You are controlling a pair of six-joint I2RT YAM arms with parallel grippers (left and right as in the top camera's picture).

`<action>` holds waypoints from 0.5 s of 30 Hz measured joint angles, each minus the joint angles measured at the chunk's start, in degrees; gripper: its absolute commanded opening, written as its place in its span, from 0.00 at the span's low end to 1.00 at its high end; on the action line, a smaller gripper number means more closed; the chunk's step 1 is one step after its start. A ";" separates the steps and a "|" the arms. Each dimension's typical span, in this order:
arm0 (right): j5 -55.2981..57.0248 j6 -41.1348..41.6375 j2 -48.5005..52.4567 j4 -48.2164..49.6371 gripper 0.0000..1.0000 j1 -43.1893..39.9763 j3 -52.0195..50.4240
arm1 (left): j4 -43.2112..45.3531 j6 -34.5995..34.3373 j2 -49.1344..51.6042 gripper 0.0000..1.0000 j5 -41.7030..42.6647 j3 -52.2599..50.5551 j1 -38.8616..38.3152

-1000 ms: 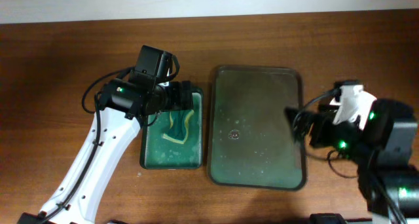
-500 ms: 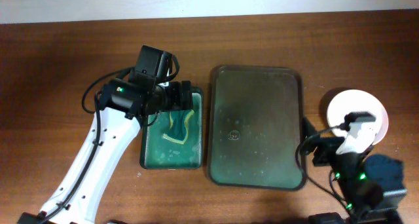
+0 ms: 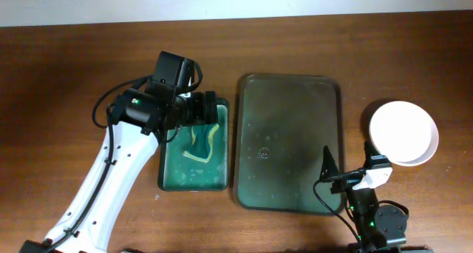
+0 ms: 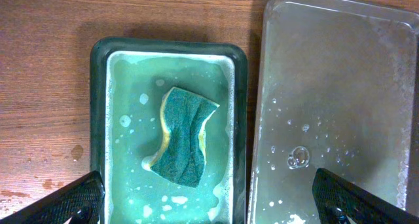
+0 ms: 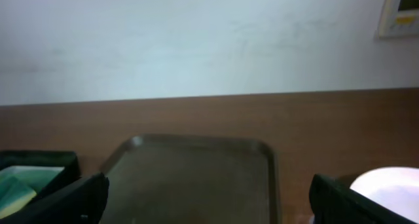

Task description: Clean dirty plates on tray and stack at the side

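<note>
The dark olive tray (image 3: pixel 288 98) lies mid-table, wet with soap flecks and holding no plates; it also shows in the left wrist view (image 4: pixel 340 86) and the right wrist view (image 5: pixel 196 168). White plates (image 3: pixel 403 132) sit to its right on the table, the top one plain white; I cannot tell how many are stacked. Their edge shows in the right wrist view (image 5: pixel 393 185). My left gripper (image 3: pixel 201 111) (image 4: pixel 206 204) hangs open and empty above the sponge (image 4: pixel 183 135). My right gripper (image 3: pixel 346 160) (image 5: pixel 209 204) is open and empty, raised at the tray's front right corner.
A small bright green tray (image 3: pixel 171 175) of soapy water lies left of the dark tray, with the green-and-yellow sponge (image 3: pixel 201 142) in it. The back wall stands beyond the table's far edge (image 5: pixel 209 99).
My right arm has drawn back from beside the tray to the table's front edge, uncovering the white plates on the right. The left arm has not moved.
</note>
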 measured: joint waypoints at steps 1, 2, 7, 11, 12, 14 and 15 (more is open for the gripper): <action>0.00 -0.02 -0.02 -0.26 0.98 0.00 0.00 | 0.00 0.00 0.00 0.99 0.00 0.00 0.00; 0.00 -0.02 0.00 -1.29 0.98 0.00 0.00 | 0.00 0.00 0.00 1.00 0.00 0.00 0.00; 0.00 -0.04 0.04 -3.28 0.98 0.00 -0.02 | 0.00 0.00 0.00 0.99 0.00 0.00 0.00; 0.00 -0.04 0.04 -3.28 0.98 0.00 -0.02 | 0.00 0.00 0.00 0.99 0.00 0.00 0.00; 0.00 0.00 0.04 -3.28 0.98 0.00 -0.02 | 0.00 0.00 0.00 0.99 0.00 0.00 0.00; 0.00 -0.04 0.04 -3.28 0.98 0.00 -0.02 | 0.00 0.00 0.00 0.99 -0.09 0.00 0.00; 0.00 -0.04 0.04 -3.28 0.98 0.00 -0.02 | 0.00 0.00 -0.13 1.00 -1.09 -0.02 -0.02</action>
